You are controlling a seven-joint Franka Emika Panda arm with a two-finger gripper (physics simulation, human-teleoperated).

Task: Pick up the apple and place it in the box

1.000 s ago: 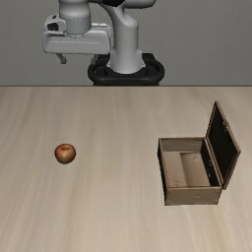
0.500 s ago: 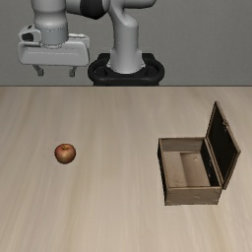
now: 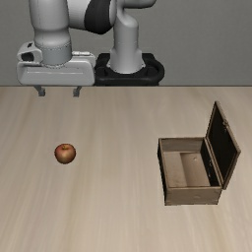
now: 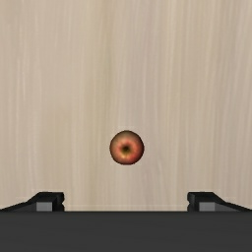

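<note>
Gripper [image 3: 59,93] is wide: both fingers spread far apart, nothing between them, touching nothing. It hangs in the air above the table [image 3: 118,128], fingers pointing down.

Apple [image 3: 65,153] sits on the table under the gripper, clear of it, with a gap of bare wood between the fingertips and the fruit. In the wrist view the apple [image 4: 127,148] is centred on the gripper [image 4: 126,200] midline, about evenly spaced from the two fingertips and out ahead of them, no contact. It's red-brown with a darker dimple on top, resting alone on the table [image 4: 59,79].

Box [image 3: 192,195] is well apart from the gripper, off to the exterior view's right and farther out from the base [image 3: 126,71] than the apple. It's dark wood, lid up and standing along the side away from the gripper, dark inner face turned toward the opening. Its inner floor is in plain sight. Apple and box are well apart, wide strip of table between them.

Surface: light wood-grain tabletop, planks running in one direction, flat, same tone all over. Room: plain grey wall [image 3: 207,39] behind the base, which is a black round mount at the table's far edge.
</note>
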